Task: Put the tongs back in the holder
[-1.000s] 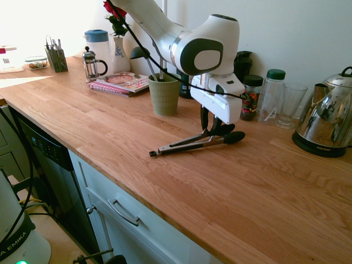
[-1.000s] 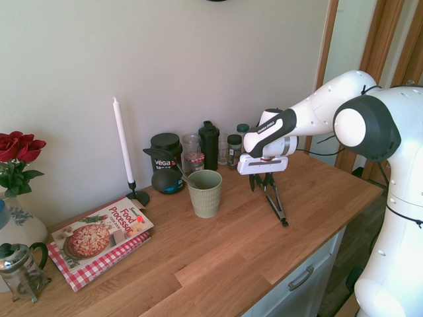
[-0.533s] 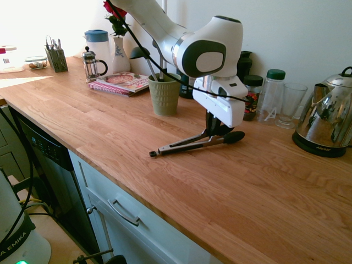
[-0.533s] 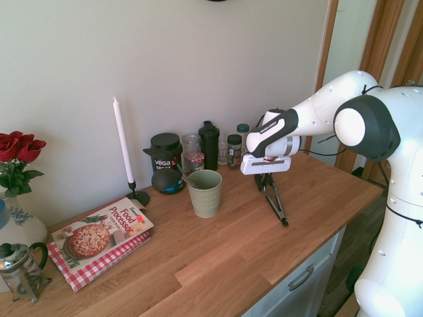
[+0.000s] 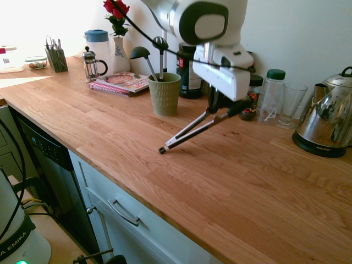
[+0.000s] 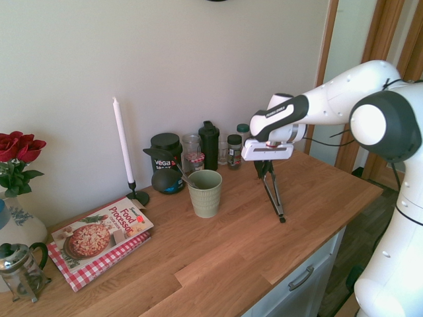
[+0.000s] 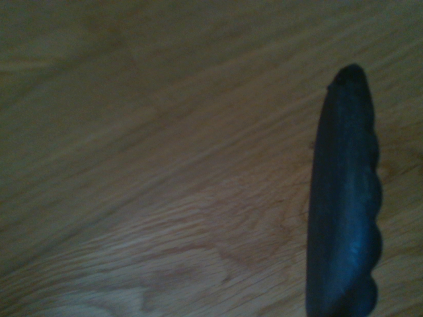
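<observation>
Tongs gripped and tilted up off the wooden surface, cup not yet reached.

From the first outside view, the claw (image 5: 220,108) was clenched on the tongs (image 5: 190,130) near their black-tipped end, the far end resting on or just above the surface (image 5: 110,132); the green cup (image 5: 165,93), already holding a ladle (image 5: 142,56) and a slotted spoon (image 5: 160,47), stood near, off to one side. From the second outside view, the tongs (image 6: 272,195) hung steeply under the claw (image 6: 266,169), well apart from the cup (image 6: 205,193). In the wrist view a black tong tip (image 7: 344,198) showed over bare wood. I judged the lift was in hand; next would be carrying them over the cup's mouth, upright enough to clear the utensils.
</observation>
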You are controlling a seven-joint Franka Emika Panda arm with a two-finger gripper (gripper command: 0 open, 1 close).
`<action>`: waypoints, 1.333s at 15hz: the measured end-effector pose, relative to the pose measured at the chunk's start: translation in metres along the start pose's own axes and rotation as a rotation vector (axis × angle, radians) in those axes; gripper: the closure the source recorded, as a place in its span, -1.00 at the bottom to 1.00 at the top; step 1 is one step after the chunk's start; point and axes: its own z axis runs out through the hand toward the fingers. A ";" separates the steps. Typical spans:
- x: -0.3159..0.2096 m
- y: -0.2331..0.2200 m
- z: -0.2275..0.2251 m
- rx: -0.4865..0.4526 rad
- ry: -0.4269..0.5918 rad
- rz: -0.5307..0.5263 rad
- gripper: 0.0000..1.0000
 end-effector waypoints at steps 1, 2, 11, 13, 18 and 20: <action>-0.005 -0.004 -0.031 0.031 -0.005 -0.009 1.00; -0.011 -0.007 -0.058 0.057 -0.003 -0.020 1.00; -0.148 -0.088 -0.227 0.184 0.135 -0.271 1.00; -0.189 -0.114 -0.239 0.194 0.201 -0.310 1.00; -0.227 -0.171 -0.179 0.215 0.262 -0.295 1.00; -0.228 -0.188 -0.148 0.215 0.295 -0.274 1.00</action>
